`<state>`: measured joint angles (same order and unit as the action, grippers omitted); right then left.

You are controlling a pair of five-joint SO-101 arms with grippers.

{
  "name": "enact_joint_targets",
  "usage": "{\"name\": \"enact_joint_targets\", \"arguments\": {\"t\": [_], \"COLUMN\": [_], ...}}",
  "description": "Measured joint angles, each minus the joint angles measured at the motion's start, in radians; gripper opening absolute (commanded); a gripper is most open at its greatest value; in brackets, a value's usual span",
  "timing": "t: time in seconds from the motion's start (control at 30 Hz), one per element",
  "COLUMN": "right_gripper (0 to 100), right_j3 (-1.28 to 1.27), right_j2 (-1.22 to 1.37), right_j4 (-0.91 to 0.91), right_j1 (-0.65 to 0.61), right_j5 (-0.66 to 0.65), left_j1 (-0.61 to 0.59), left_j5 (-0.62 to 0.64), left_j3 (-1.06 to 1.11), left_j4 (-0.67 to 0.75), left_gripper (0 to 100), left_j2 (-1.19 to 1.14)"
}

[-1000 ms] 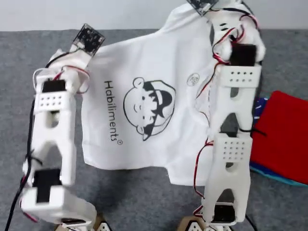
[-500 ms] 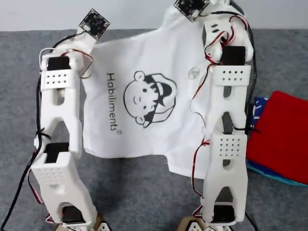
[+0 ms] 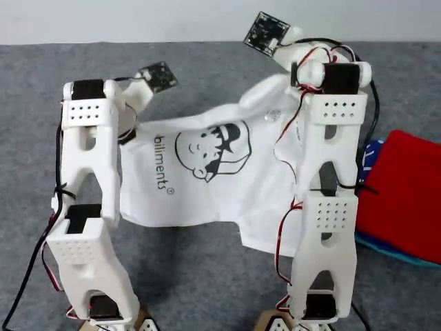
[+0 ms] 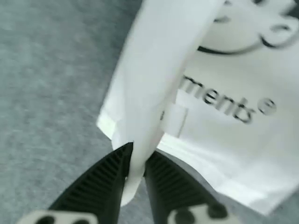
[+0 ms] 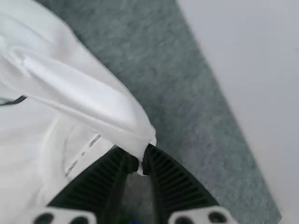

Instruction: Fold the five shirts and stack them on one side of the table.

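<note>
The table [image 3: 200, 283] was covered in grey felt, with a pale wall [image 3: 138, 21] along its far edge. The white shirt [image 3: 207, 193] lay print up in the middle, between my two arms. Its near hem was flat on the felt. Its far edge was lifted off the surface and sagged over the top of the print.

My left gripper [image 4: 137, 156] was clamped on a raised strip of the shirt, the cloth pinched tight between its black fingers [image 4: 110, 179]. My right gripper [image 5: 138, 161] was closed the same way on the opposite far corner, a fold of white cloth drawn up into it.

A folded red shirt [image 3: 403, 200] sat by the table's right edge, just beside the right arm [image 3: 331, 207], on top of some blue cloth [image 3: 372, 155].
</note>
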<state>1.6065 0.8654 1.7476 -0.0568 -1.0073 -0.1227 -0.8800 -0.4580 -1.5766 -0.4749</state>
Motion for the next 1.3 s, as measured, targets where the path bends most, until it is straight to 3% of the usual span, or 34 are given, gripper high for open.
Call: {"name": "enact_joint_targets", "arguments": {"t": [0.2, 0.33, 0.6, 0.97, 1.3], "right_gripper": [1.0, 1.0, 1.0, 1.0, 1.0], "right_j3": [0.000, -0.066, -0.582, -1.203, -1.580], "right_j2": [-0.083, -0.169, -0.485, -0.769, -0.895], "right_j4": [0.008, 0.009, 0.009, 0.009, 0.009], "right_j1": [0.017, 0.020, 0.020, 0.020, 0.023], "right_j5": [0.000, 0.000, 0.077, 0.137, 0.140], "left_j1": [0.000, -0.006, -0.041, -0.041, -0.041], "left_j5": [-0.109, -0.152, -0.190, -0.327, -0.364], "left_j3": [0.000, 0.000, 0.003, 0.224, 0.321], "left_j4": [-0.132, -0.147, -0.147, -0.147, -0.147], "left_gripper": [1, 1, 1, 1, 1], "left_j2": [0.000, 0.000, 0.000, 0.000, 0.000]}}
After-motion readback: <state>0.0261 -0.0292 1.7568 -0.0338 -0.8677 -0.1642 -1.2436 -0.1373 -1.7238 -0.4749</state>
